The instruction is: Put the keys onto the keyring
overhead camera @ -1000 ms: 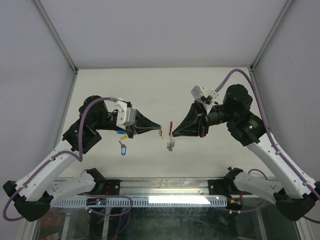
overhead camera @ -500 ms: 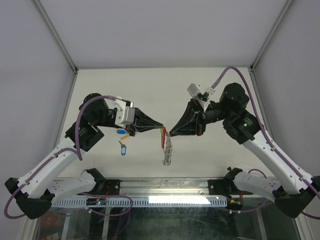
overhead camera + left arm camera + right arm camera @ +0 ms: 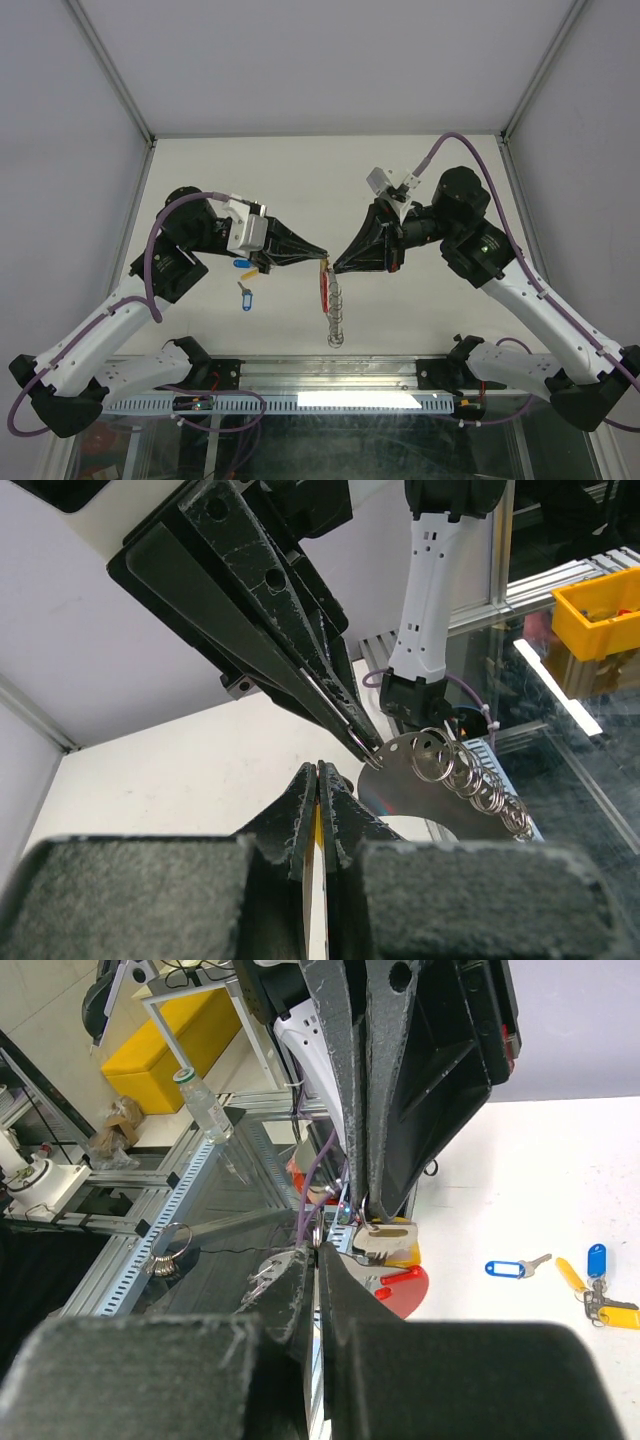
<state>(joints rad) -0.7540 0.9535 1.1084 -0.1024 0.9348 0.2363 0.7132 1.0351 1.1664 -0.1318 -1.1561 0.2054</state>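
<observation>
Walls (image 3: 300, 60) close the table (image 3: 420, 170) on the left, far and right sides, and a metal rail (image 3: 330, 385) runs along the near edge. Both arms reach inward and meet above the middle of the table, toward its near side. The far half lies open behind them, while each arm's elbow stands near its own side wall.

The left gripper (image 3: 322, 257) and the right gripper (image 3: 336, 268) are tip to tip, almost touching. The keyring (image 3: 323, 284) hangs off the table from the right tip, red crescent uppermost, and its chain (image 3: 336, 320) trails toward the rail.

The top view does not show what either tip pinches. The left wrist view does: its fingers (image 3: 300, 800) are pressed fully together on a yellow-tagged key (image 3: 317, 845), seen only as a thin sliver. It also shows the chain as a row of rings in the air. In the right wrist view those fingers (image 3: 295, 1280) are closed tight on a small ring of the keyring, with the crescent just beyond.

A blue-tagged key (image 3: 246, 299) lies alone on the table under the left arm. A cluster of blue and yellow tags (image 3: 598, 1285) lies just beside it. From above, the left gripper partly hides that cluster.
</observation>
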